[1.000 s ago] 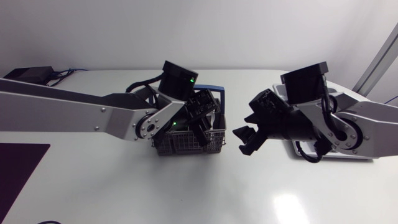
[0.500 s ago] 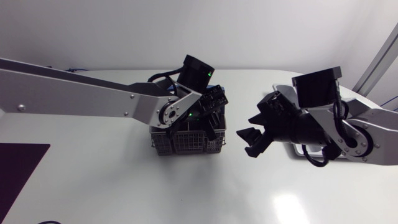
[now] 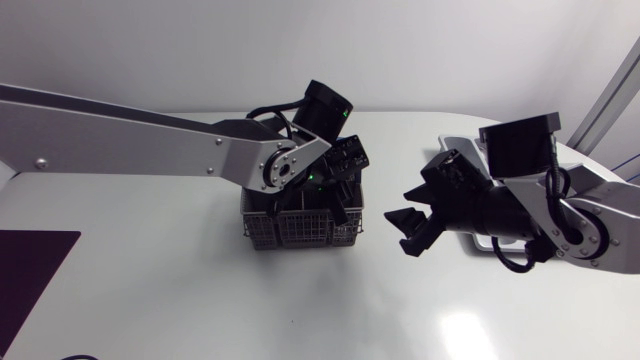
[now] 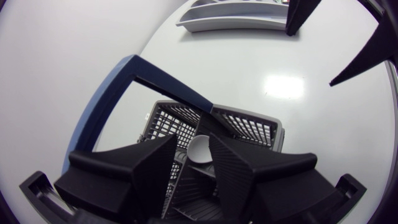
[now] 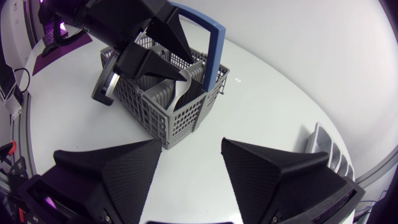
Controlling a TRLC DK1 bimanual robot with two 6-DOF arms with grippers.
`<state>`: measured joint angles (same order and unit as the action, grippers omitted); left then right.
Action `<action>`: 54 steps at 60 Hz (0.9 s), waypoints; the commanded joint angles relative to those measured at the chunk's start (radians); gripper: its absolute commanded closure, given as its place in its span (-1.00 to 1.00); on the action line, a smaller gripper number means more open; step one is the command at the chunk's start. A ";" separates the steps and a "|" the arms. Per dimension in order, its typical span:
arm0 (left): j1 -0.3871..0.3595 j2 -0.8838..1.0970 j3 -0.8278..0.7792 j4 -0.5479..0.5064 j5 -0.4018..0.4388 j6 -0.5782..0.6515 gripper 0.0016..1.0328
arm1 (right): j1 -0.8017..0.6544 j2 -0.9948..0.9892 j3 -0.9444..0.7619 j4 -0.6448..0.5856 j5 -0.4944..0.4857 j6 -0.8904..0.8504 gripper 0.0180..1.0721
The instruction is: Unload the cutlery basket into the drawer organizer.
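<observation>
The grey wire cutlery basket with its blue handle stands mid-table. My left gripper reaches down into it from above. In the left wrist view a white spoon stands upright between the narrowed fingers of my left gripper, against one finger, with a slim gap to the other. From the right wrist view the spoon rises out of the basket at those fingertips. My right gripper hovers open and empty to the basket's right. The white drawer organizer lies beyond, partly hidden under the right arm.
The organizer sits at the table's right side, close to the edge. Bare white tabletop lies in front of the basket and between it and my right gripper. A dark mat lies at the front left corner.
My left arm has swung right and farther over the basket, and its fingers have narrowed around the spoon. The right arm has drifted slightly to the right, still open.
</observation>
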<state>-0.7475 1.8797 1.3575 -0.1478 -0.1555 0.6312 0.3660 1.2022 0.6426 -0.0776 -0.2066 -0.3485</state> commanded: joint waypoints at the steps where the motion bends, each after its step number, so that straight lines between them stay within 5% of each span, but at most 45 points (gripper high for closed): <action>1: -0.009 0.047 -0.008 -0.055 0.011 -0.001 0.36 | -0.006 -0.012 -0.024 0.012 -0.004 -0.014 -0.36; 54: -0.046 -0.010 -0.138 -0.059 0.022 -0.014 0.70 | -0.007 -0.013 -0.043 0.030 -0.004 -0.015 -0.36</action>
<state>-0.7887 1.8744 1.2991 -0.1558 -0.1364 0.6281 0.3641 1.2003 0.6262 -0.0570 -0.2070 -0.3515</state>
